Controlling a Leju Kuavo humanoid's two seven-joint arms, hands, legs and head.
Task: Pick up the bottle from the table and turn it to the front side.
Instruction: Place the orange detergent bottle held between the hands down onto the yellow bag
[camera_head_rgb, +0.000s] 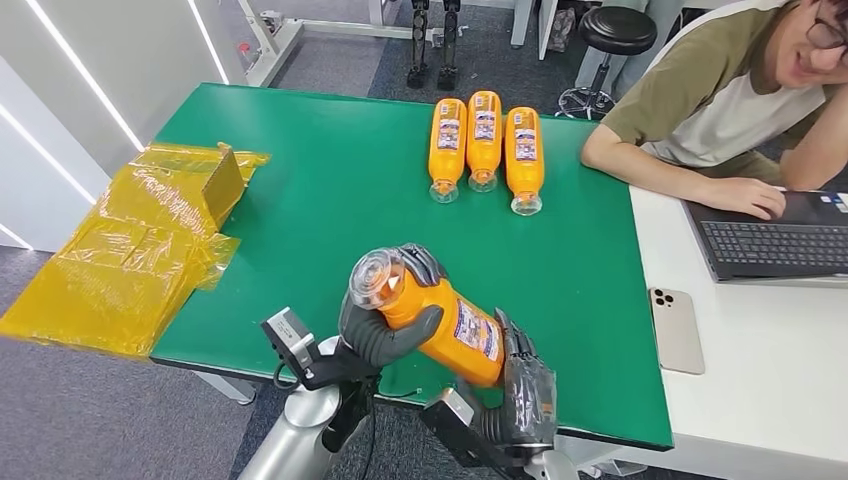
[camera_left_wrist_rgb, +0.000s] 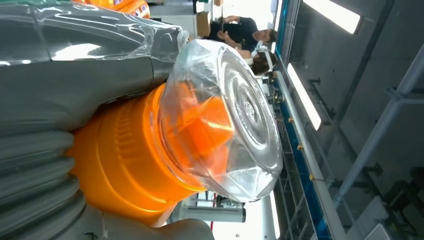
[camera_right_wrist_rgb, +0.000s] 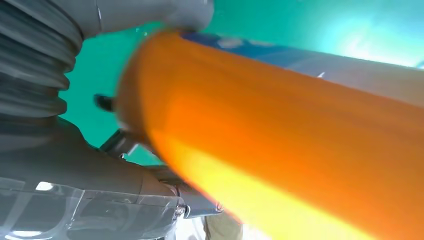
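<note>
Closest to us, the robot's left hand holds one orange bottle (camera_head_rgb: 440, 318) up in the air, just above the near edge of the green tabletop (camera_head_rgb: 330, 200). The right hand (camera_head_rgb: 520, 395) is open beside the bottom end, its fingers not closed around it. The left hand (camera_head_rgb: 385, 325) has its fingers wrapped tight around the neck, right below the clear cap (camera_head_rgb: 375, 277). The bottle is tilted, with the cap end higher and its label (camera_head_rgb: 478, 330) facing up. Three more orange bottles (camera_head_rgb: 485, 150) lie side by side near the far edge, caps pointing toward the robot. A yellow plastic bag (camera_head_rgb: 130, 260) hangs off the left edge. A person (camera_head_rgb: 720, 110) sits at the white desk (camera_head_rgb: 780, 360) on the right, with a laptop (camera_head_rgb: 770, 240) and a phone (camera_head_rgb: 677, 330).
</note>
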